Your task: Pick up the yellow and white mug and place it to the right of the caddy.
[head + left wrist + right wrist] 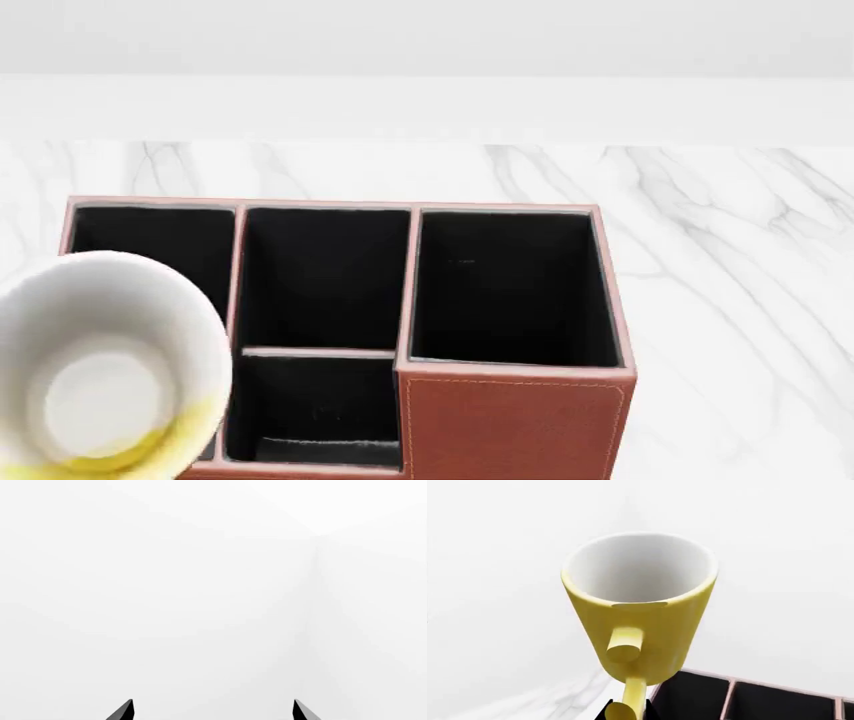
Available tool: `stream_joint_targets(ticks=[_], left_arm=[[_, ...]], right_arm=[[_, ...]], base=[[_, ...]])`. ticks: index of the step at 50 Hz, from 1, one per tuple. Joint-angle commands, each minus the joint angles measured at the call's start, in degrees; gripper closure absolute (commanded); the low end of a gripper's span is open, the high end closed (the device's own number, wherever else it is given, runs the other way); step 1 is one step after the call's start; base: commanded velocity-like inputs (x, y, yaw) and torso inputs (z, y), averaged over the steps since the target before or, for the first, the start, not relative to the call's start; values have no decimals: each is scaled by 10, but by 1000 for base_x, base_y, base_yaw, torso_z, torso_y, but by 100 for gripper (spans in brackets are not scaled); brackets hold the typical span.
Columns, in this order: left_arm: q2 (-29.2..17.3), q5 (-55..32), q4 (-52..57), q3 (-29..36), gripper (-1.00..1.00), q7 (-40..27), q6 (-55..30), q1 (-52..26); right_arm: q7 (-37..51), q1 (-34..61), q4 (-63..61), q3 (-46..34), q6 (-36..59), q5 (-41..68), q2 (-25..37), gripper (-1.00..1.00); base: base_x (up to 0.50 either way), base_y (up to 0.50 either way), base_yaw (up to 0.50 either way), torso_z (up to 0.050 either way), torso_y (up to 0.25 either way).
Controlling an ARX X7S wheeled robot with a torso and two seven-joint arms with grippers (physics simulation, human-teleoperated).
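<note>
Yellow and white mug [107,375] fills the near left corner of my head view, very close to the camera, its white inside facing me and a sliver of yellow wall showing at its lower edge; it overlaps the left side of the caddy [514,425] in that view, well up off the marble table [747,260]; from the right wrist view I see the mug [640,615] from the handle side, rim pointing up and tilted toward the camera, its yellow loop handle running down toward my right gripper [627,714]; only two dark finger tips show there, set close on either side of the handle's lower end, so I read the right gripper as closed on the handle, though the contact itself sits at the frame's edge; below the mug in that view a corner of the caddy [747,700] shows with its black-lined compartments and reddish dividers; in the head view the caddy stands on the table with its brown stitched front toward me and four dark compartments open upward; my left gripper [213,711] shows only as two dark tips set wide apart against plain white wall, holding nothing.
</note>
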Motion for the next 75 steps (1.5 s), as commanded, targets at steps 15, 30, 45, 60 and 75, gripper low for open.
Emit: stream_joint_targets(ticks=[15, 30, 45, 60, 75], left_arm=[[-27, 2, 0, 16, -100, -27, -3, 0], [1, 1, 0, 2, -100, 2, 0, 0], [-15, -3, 0, 6, -100, -13, -2, 0], [-9, 1, 0, 6, -100, -8, -2, 0], [-40, 1, 0, 22, -100, -40, -5, 0]], right_arm=[[38, 15, -11, 77, -65, 12, 85, 100], [57, 21, -5, 113, -96, 30, 133, 100], [130, -6, 34, 185, -189, 58, 173, 100], [183, -31, 60, 233, -234, 77, 206, 100], [178, -52, 91, 257, -278, 111, 230, 100]], base=[[0, 0, 0, 0, 0], [0, 0, 0, 0, 1], [0, 0, 0, 0, 0], [0, 0, 0, 0, 1], [0, 0, 0, 0, 0]])
